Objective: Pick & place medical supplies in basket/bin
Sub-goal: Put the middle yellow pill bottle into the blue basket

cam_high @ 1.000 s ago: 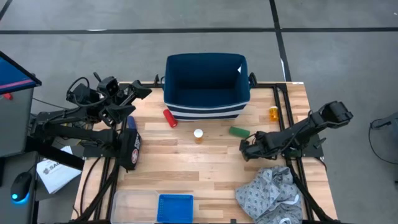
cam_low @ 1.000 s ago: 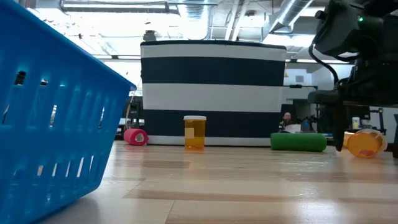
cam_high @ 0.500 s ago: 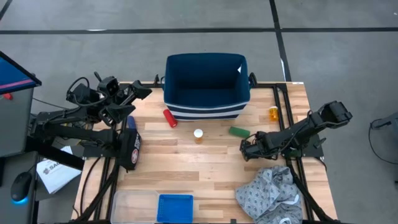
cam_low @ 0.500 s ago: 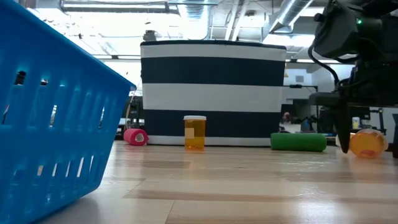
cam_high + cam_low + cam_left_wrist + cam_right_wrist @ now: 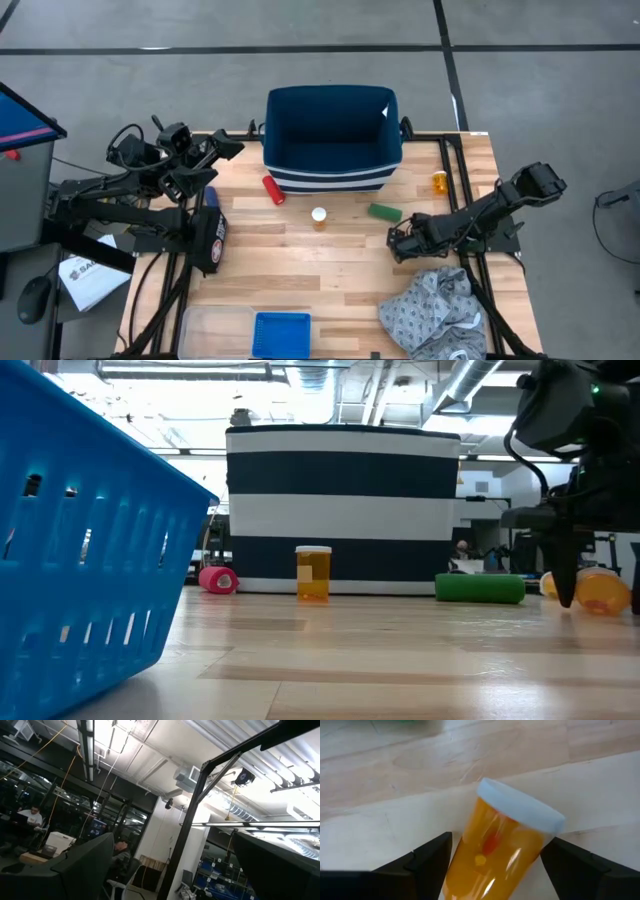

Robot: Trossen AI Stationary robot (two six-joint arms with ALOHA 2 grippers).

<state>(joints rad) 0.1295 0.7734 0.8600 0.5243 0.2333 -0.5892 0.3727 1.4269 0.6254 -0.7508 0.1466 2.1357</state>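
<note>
Right wrist view: right gripper (image 5: 492, 870) is sitting w/ jaws spread wide around a lying orange pill bottle (image 5: 502, 847), not clamping yet. Probably light, hard, slick plastic, apt to roll; best pinching mid-body, below cap. Left gripper (image 5: 215, 150) is idling at table's left edge; jaws fully open.

1. The left arm (image 5: 150, 180) is black, built from chunky blocks and thin rods; loose black cables loop over its top.
2. A black part beside its base bears a white and red label (image 5: 215, 235); the writing is too small to read.
3. The right arm (image 5: 480, 215) is also black; one long link ends in a boxy block.
4. A small green light (image 5: 597, 391) glows on it; a black cable curves below.
</note>
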